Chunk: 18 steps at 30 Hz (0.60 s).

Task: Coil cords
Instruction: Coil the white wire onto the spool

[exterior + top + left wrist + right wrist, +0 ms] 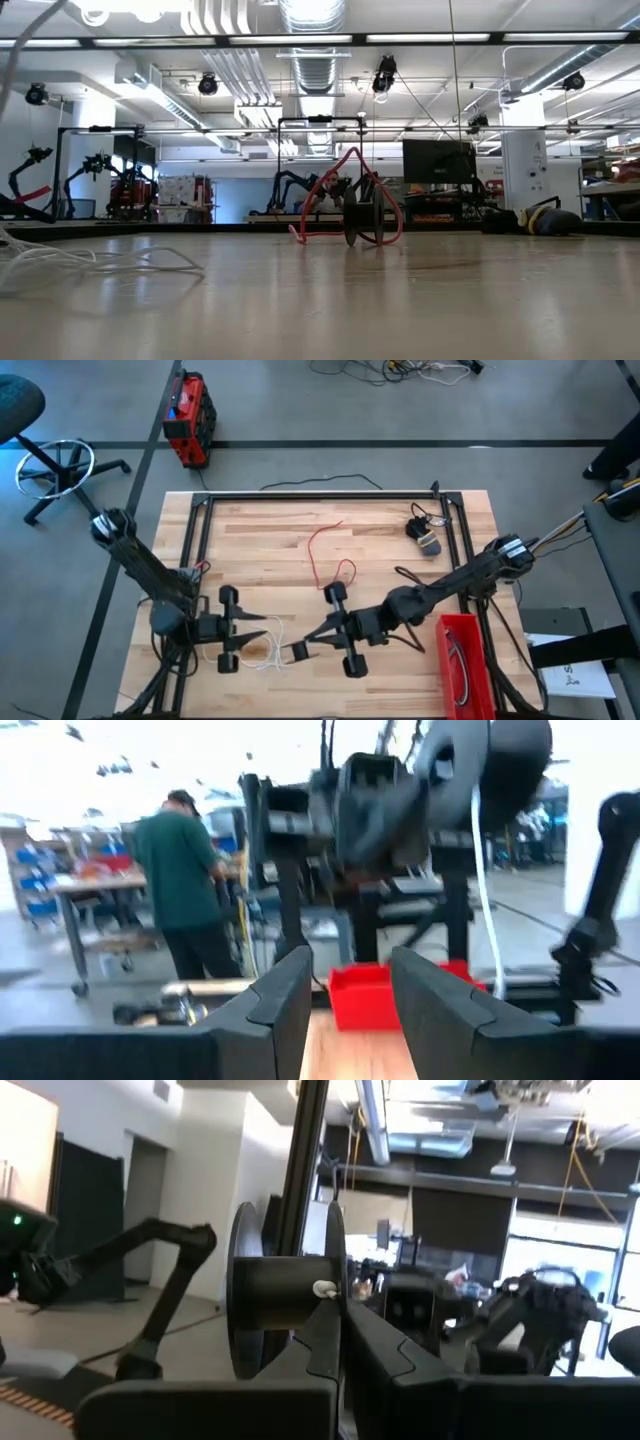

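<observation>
Looking straight down, the high view shows the left gripper (262, 628) and the right gripper (303, 645) meeting near the table's (260, 540) front edge over the loose white cord (258, 652). The red cord (328, 550) loops at mid-table; the black cord (425, 532) lies coiled near the far right corner. A red bin (462, 660) sits at front right.

In the low view, white cord (90, 262) trails at left, red cord (345, 195) arches behind.

The left wrist view shows its fingers (282, 1000) apart, gripping nothing.

The right wrist view shows fingers (325, 1342) nearly together on the rim of a dark spool (285, 1295).
</observation>
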### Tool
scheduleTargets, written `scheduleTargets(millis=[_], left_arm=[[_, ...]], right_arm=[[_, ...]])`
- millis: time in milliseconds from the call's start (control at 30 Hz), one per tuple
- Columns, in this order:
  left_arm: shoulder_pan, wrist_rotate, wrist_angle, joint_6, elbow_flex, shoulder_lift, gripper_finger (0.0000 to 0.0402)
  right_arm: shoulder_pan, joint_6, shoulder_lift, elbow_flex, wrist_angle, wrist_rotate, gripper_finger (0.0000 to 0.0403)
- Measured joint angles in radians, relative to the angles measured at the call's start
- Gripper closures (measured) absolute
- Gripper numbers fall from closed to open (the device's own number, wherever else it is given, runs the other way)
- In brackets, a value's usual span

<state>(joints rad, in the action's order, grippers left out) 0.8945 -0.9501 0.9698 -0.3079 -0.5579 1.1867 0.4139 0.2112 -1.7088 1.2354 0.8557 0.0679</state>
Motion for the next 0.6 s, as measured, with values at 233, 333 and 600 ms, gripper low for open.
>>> scheduleTargets(millis=[233, 333, 600], left_arm=[[-0.036, 0.126, 0.11, -0.129, -0.101, 0.07, 0.0263], [-0.059, 0.156, 0.104, -0.137, -0.169, 0.116, 0.0269], [-0.074, -0.026, 0.094, -0.256, -0.314, 0.217, 0.0292]], right_arm=[[-0.002, -0.018, 0.0, 0.0, -0.049, 0.01, 0.0403], [-0.002, -0.017, -0.003, 0.0, -0.047, 0.026, 0.0403], [-0.002, -0.005, -0.008, 0.0, -0.103, 0.118, 0.0403]])
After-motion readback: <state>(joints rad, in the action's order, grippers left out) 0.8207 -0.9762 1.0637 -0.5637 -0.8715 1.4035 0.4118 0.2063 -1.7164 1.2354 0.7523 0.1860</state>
